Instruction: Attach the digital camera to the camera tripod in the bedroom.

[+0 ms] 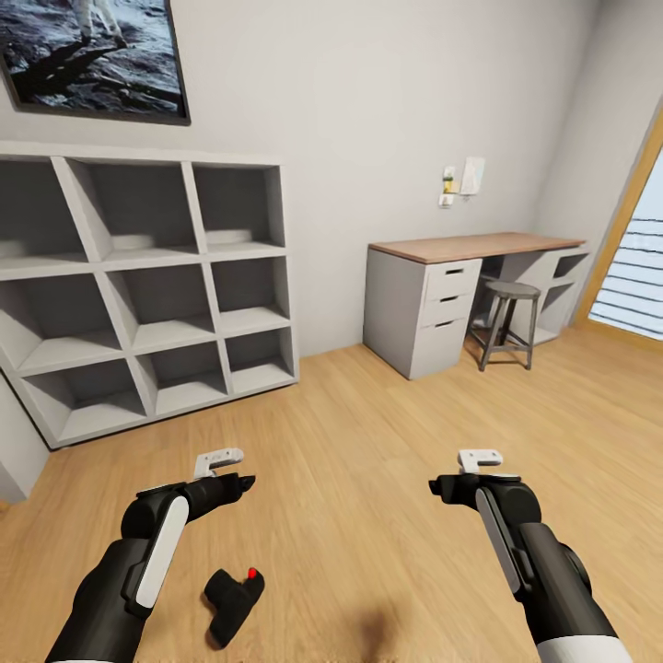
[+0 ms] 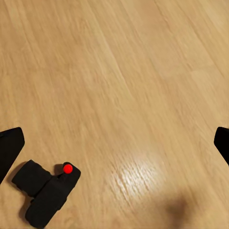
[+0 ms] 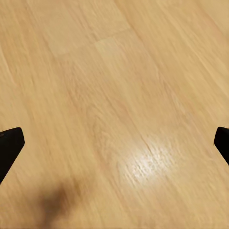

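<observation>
The digital camera lies on the light wood floor of the bedroom, a small black body with its red round button facing up, close in front of the robot and just below the left forearm in the head view. In the left wrist view the digital camera sits on the boards near one dark fingertip, apart from it, with nothing between the fingers but bare wood. The left gripper hangs above the floor beyond the camera, its jaws spread wide and holding nothing. The right gripper hangs at the same height well apart to the other side, likewise spread wide and empty (its wrist view has a dark fingertip at each side and plain floor between). Further out, white cubby shelves stand against the far wall at the left, under a dark framed picture. A white desk with a wooden top and drawers stands in the far right corner, with a round grey stool tucked beside it on the floor.
</observation>
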### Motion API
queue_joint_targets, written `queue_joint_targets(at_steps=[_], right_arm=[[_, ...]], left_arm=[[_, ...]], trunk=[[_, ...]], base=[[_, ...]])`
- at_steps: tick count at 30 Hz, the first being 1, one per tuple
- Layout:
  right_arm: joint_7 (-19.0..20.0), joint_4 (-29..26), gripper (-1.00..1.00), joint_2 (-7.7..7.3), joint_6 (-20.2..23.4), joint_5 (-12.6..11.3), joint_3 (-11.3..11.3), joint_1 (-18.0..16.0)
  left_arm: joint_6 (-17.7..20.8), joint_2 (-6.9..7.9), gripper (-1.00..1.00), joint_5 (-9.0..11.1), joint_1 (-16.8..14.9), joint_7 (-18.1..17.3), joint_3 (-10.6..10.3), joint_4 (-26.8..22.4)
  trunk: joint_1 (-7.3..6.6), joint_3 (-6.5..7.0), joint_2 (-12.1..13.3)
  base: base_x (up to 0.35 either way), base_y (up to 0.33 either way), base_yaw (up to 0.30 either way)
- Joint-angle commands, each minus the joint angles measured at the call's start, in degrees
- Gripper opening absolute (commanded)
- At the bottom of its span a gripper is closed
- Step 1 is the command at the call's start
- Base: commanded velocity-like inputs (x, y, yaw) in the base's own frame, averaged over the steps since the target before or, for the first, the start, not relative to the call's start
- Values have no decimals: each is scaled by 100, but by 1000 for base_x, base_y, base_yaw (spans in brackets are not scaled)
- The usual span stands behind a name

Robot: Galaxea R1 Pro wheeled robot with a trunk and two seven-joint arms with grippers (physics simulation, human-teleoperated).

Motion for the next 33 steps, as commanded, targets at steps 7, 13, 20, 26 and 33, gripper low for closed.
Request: queue_joint_targets(at_steps=[7,13,20,26,33], right_arm=[[45,-6,100,-12,-11,-20,19,-2],[421,-6,100,-15,20,-37,40,-2],[639,-6,100,-18,24,13,39,-2],[658,-6,100,-16,31,28,39,-2],[655,-6,100,-4,26,29,41,-2]], left_arm=[[22,2,100,49,-3,26,15,-1],[21,2,100,52,-3,26,14,-18],[21,4,100,49,-3,26,16,-12],[21,4,100,49,-3,26,16,-10],[21,4,100,49,-3,26,16,-10]], trunk=[[16,-162,-12],[32,-294,-20],[50,-450,-30],[65,-583,-38],[84,-738,-47]], base=[[0,0,0],[0,0,0],[0,0,0],[0,0,0],[0,0,0]])
